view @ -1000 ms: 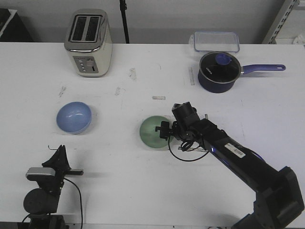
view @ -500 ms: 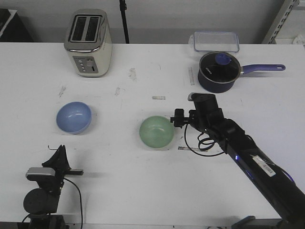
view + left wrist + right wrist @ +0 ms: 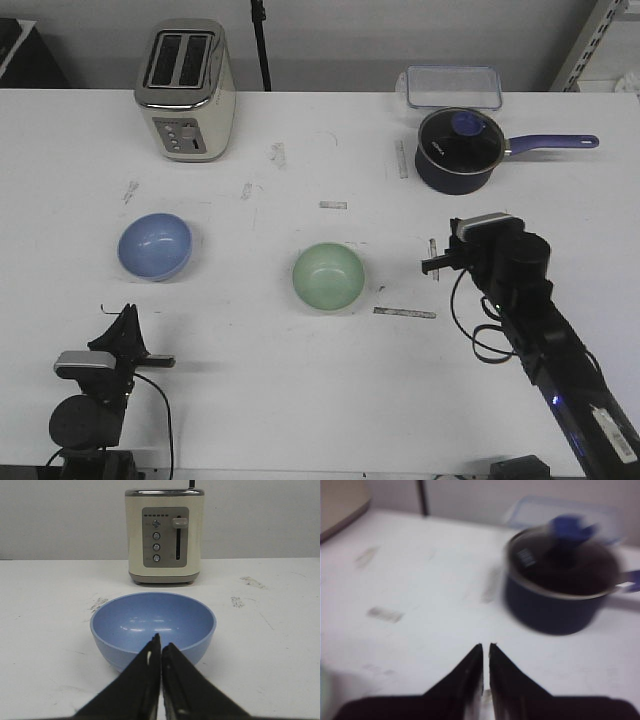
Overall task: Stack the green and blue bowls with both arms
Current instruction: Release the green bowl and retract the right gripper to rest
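Observation:
The pale green bowl (image 3: pixel 328 277) sits upright on the white table near its middle, with nothing touching it. The light blue bowl (image 3: pixel 155 246) sits to its left. In the left wrist view the blue bowl (image 3: pixel 153 622) lies just beyond my left gripper (image 3: pixel 161 643), whose fingers are shut and empty. In the front view the left gripper (image 3: pixel 126 322) is low at the near left, pointing at the blue bowl. My right gripper (image 3: pixel 430 266) hangs to the right of the green bowl, well apart from it. Its fingers (image 3: pixel 486 647) are shut with nothing in them.
A cream toaster (image 3: pixel 186 90) stands at the back left, behind the blue bowl. A dark navy saucepan (image 3: pixel 458 150) with a glass lid and a clear lidded box (image 3: pixel 453 86) are at the back right. Tape marks (image 3: pixel 404 313) lie on the table.
The right gripper has let go of the green bowl's rim and drawn back to the right. The bowl now rests upright by itself. The left arm and the blue bowl have not moved.

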### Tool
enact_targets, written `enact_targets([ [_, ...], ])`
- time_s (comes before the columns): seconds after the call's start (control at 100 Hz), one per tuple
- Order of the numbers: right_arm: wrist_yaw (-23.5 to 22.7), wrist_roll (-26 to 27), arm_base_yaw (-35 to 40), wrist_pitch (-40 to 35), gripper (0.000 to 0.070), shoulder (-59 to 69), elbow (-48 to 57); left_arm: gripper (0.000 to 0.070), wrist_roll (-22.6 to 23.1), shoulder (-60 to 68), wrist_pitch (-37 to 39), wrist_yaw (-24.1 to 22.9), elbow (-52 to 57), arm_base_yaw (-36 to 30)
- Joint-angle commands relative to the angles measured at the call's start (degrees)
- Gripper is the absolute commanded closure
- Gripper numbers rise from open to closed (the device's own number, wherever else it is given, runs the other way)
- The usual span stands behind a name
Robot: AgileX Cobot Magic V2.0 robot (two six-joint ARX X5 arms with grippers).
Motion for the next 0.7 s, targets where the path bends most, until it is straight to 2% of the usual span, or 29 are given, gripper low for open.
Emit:
enact_targets([
  [0.0, -0.02, -1.79, -1.53, 4.5, 0.0691, -3.04, -3.02, 0.0697, 0.31, -0.11, 0.9, 0.09, -1.29, 0.11],
  [0.14, 0.0, -1.81, -4.57, 9.2, 0.0692, -10.95, -11.19, 0.0697, 0.31, -0.11, 0.9, 0.09, -1.29, 0.11],
  [0.38, 0.02, -1.29, -6.36, 8.9, 0.0692, -25.7, -22.21, 0.0697, 0.31, -0.11, 0.9, 0.09, -1.29, 0.11],
  [0.45, 0.02, 0.35, -6.34, 8.9, 0.0692, -30.34, -24.74, 0.0697, 0.31, -0.11, 0.9, 0.09, -1.29, 0.11],
  [0.55, 0.02, 3.65, -6.34, 7.13, 0.0692, -36.2, -26.97, 0.0697, 0.31, -0.11, 0.9, 0.09, -1.29, 0.11],
  [0.69, 0.0, 3.72, -6.34, 1.99, 0.0692, -42.53, -26.99, 0.0696, 0.33, -0.11, 0.9, 0.09, -1.29, 0.11],
])
